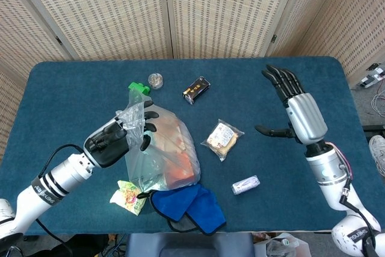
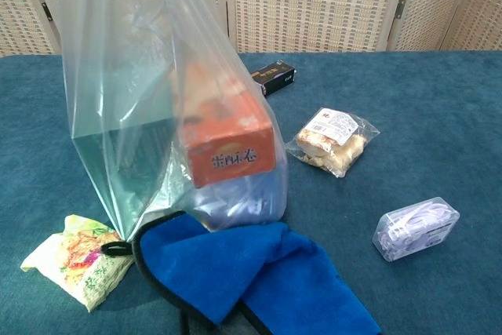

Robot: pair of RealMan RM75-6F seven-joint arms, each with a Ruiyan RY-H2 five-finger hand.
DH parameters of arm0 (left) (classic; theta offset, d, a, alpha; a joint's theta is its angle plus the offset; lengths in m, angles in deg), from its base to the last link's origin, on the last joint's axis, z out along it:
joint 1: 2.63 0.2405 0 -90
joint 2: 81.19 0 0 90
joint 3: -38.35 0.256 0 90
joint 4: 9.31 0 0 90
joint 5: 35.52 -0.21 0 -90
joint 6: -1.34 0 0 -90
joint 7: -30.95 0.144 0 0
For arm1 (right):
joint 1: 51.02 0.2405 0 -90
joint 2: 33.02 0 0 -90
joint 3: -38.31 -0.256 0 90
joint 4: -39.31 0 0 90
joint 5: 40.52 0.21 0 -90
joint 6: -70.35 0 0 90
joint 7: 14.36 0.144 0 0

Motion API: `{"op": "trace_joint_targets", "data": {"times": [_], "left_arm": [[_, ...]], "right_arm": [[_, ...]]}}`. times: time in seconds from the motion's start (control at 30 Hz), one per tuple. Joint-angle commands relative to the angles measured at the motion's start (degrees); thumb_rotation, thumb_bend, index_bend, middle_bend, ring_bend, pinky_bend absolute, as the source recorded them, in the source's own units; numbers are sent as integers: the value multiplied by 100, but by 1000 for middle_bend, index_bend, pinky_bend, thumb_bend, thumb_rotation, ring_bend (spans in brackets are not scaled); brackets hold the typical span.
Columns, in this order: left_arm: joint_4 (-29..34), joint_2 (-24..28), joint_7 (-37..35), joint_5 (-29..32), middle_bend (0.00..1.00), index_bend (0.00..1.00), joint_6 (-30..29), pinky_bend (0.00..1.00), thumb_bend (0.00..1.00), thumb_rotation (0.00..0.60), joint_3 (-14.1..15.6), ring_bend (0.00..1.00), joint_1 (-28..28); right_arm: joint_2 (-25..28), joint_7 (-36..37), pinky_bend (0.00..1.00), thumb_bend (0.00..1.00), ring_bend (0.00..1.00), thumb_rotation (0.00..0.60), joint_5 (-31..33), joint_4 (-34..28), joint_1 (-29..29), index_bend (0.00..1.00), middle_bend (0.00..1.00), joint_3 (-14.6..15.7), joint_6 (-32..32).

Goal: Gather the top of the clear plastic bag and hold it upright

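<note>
The clear plastic bag (image 1: 162,154) stands at the table's front left, holding an orange box (image 2: 229,147) and a pale green item. My left hand (image 1: 114,141) grips the bag's gathered top and holds it up; in the chest view the bag (image 2: 141,92) rises out of the frame and its base is tilted, lower at the left. My right hand (image 1: 299,108) hovers open far to the right, fingers spread, well apart from the bag.
A blue cloth (image 1: 186,206) lies under the bag's front. A green snack packet (image 1: 126,197) sits at the front left. A wrapped bun packet (image 1: 221,138), a small clear case (image 1: 245,184), a black box (image 1: 196,89), a green object (image 1: 138,88) and a small jar (image 1: 156,79) lie around.
</note>
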Motion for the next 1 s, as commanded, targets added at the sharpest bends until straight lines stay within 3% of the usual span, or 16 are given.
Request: {"op": "trace_joint_targets", "data": {"times": [0.03,0.23,0.53,1.0], "left_arm": [[67,79,121,108,386,279,90,678,162,600,-72,433,-3],[160,213,300,317,465,346,279,808,301,600,-229,520,-10],[114,358,638,733,697,549,558,946,535,600,-568,723,-27],[-210,579,756,1279,738,577,635,973,575,600,-1328,756,87]], "right_arm": [[-20,20,0,0,0,600,-11,40,-41,0,0,16,-3],[-29,65,0,0,0,600,-39,60,-149,0,0,24,36],[23,149,0,0,0,600,-62,56,-317,0,0,18,95],[-13,395,0,0,0,600,-139,207,-542,0,0,93,116]]}}
